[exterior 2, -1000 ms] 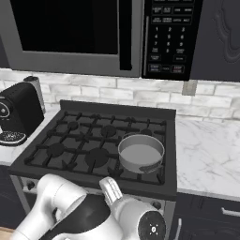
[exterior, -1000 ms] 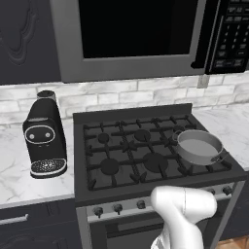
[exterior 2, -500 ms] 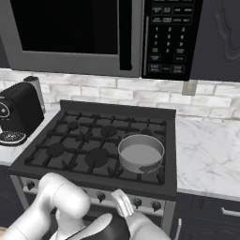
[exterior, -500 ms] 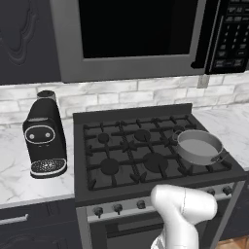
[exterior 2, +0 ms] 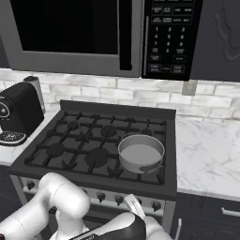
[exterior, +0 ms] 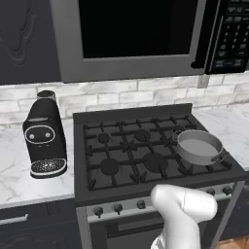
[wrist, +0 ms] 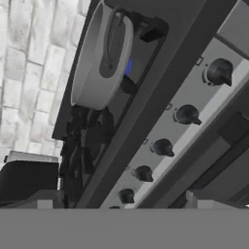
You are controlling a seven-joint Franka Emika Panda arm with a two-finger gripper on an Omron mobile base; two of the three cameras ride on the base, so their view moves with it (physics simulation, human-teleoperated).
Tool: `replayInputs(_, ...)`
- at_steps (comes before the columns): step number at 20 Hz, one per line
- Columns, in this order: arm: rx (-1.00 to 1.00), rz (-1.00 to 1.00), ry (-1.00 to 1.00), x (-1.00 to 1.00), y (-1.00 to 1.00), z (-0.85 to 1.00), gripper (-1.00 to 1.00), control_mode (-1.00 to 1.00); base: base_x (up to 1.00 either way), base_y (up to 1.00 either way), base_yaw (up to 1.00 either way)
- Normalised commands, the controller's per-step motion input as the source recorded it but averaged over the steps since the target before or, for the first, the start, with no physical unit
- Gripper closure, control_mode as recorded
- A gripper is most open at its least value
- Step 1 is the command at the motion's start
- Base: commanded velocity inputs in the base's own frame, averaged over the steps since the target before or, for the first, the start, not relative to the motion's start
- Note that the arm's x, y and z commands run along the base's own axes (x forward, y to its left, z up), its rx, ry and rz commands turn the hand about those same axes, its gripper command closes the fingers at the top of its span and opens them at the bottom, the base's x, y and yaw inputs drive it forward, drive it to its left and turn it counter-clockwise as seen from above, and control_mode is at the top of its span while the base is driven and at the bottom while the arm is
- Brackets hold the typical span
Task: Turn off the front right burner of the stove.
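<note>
Marble counter flanks stove (exterior: pixel 146 155); pot (exterior: pixel 198 146) front right; microwave keypad digits legible; gripper state unclear

Both base views overlook the stove (exterior: pixel 146 155); hand view sits rolled, close by its knobs (wrist: pixel 187 115).

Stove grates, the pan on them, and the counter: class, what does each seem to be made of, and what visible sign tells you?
Stove grates: matte black, heavy-looking bars, probably cast iron.
Pan: smooth grey with a lighter rim, likely brushed metal.
Counter: white with grey veins, looks like polished marble, though it could be an imitation.
</note>
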Motion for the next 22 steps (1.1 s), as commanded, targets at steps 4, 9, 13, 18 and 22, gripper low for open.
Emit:
replayInputs(4, 0.0, 0.0, -0.02, 0.34, -0.3, -0.44, -1.0, -1.0, 0.0, 0.0, 0.0)
replayInputs(9, 0.0, -0.01, -0.01, 0.48, -0.31, -0.26, -1.0, -1.0, 0.0, 0.0, 0.0)
replayInputs(13, 0.0, 0.0, -0.01, 0.3, -0.29, -0.23, -1.0, -1.0, 0.0, 0.0, 0.0)
replayInputs(18, 0.01, -0.01, -0.05, 0.12, -0.03, -0.35, -1.0, -1.0, 0.0, 0.0, 0.0)
replayInputs(22, 0.05, -0.04, -0.09, 0.22, 0.0, -0.31, -1.0, -1.0, 0.0, 0.0, 0.0)
